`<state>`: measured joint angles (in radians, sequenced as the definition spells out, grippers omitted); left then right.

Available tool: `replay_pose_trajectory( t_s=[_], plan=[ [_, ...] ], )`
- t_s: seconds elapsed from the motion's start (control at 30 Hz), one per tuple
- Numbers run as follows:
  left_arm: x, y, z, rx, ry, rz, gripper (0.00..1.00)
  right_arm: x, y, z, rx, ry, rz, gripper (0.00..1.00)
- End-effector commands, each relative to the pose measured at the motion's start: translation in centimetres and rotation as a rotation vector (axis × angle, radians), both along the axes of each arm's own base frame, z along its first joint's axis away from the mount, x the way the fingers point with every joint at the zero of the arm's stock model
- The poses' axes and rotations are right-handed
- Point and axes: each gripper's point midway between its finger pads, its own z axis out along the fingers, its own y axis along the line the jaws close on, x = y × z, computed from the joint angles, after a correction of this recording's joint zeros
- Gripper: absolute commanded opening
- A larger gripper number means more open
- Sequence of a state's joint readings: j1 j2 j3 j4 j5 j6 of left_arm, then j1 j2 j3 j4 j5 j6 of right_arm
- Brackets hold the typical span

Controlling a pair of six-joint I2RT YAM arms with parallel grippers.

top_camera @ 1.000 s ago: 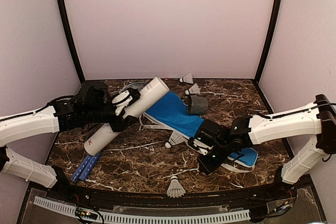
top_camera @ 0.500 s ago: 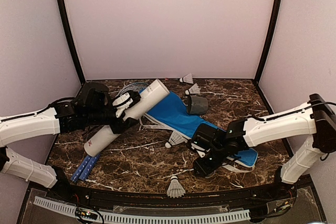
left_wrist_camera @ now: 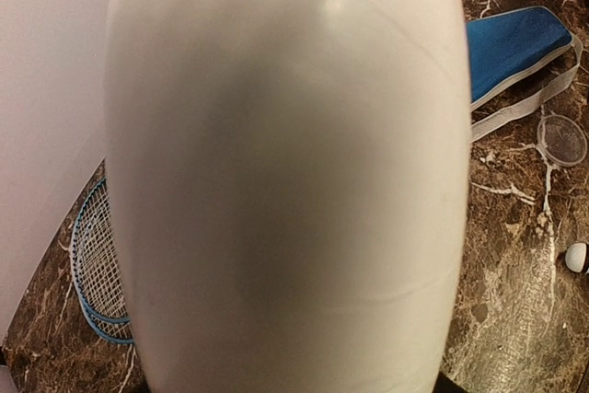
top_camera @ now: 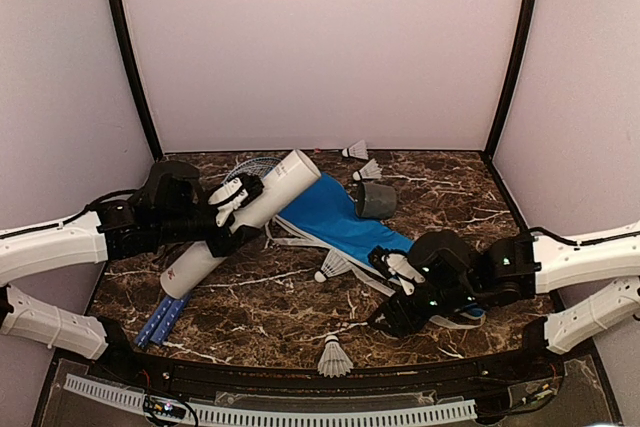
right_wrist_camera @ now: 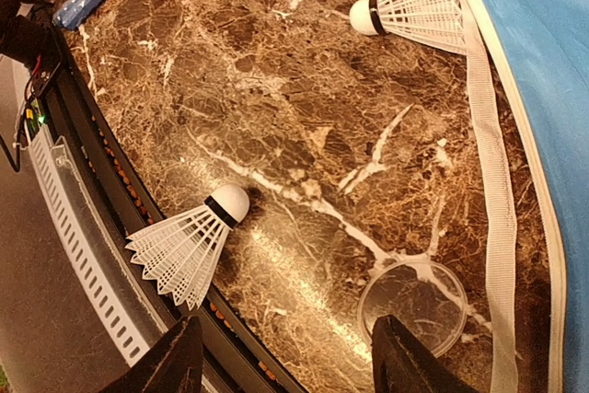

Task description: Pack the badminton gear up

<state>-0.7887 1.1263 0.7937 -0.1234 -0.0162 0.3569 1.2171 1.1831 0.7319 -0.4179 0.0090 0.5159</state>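
Now, holding the long white cylindrical tube (top_camera: 245, 225) around its middle, clamped tight in the left gripper (top_camera: 238, 209). Tilted, upper end toward the back edge of the tabletop, lower end toward the left edge. Filling nearly the whole left wrist view with white wall.

Just right of that upper end: the dark grey round cap (top_camera: 376, 200), off and resting against the blue racket-shaped zip bag with white trim (top_camera: 335, 215), spread from mid-back toward the front-right corner. Underneath the tube: two thin blue-handled rackets (top_camera: 163, 319), grips toward the front-left corner.

Loose and waiting: front-edge white feather shuttlecock (top_camera: 335, 357), middle shuttlecock (top_camera: 333, 267) touching the bag's near side, back-edge pair of shuttlecocks (top_camera: 368, 171).

Hovering low near the front edge with the right gripper (right_wrist_camera: 287, 342), fingers spread, nothing between them. Clear round plastic disc (right_wrist_camera: 409, 306) just ahead, beside the bag's white strap.

Looks like the shuttlecock-loading step, none inside as far as can be seen. Next, probably: drop onto the front-edge shuttlecock, pinch gently near the cork, carry across to the raised tube end, feed cork first.
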Motion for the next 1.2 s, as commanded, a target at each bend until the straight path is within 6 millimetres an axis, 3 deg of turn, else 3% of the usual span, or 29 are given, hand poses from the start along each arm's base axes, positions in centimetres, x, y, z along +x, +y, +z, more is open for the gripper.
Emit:
replay_pose_trajectory(
  t_s=[0.0,0.5,0.77,1.03,1.17],
  plan=[
    [0.1,-0.2,1.3,-0.035,-0.052,-0.007,0.58,-0.5,1.2,0.2,0.062,-0.060,0.019,0.63],
    [-0.2,-0.7,1.0,-0.042,-0.031,-0.033,0.58,-3.4,5.4,-1.6,-0.014,-0.165,0.108,0.62],
    [-0.3,-0.7,1.0,-0.044,-0.029,-0.038,0.58,-4.2,6.4,-1.8,-0.040,-0.213,0.161,0.62],
    [-0.3,-0.8,1.0,-0.046,-0.028,-0.041,0.58,-6.4,7.4,-2.4,-0.087,-0.254,0.273,0.66],
    [-0.3,-0.9,0.9,-0.045,-0.026,-0.042,0.58,-5.9,7.4,-3.1,-0.128,-0.281,0.268,0.65]
  ],
)
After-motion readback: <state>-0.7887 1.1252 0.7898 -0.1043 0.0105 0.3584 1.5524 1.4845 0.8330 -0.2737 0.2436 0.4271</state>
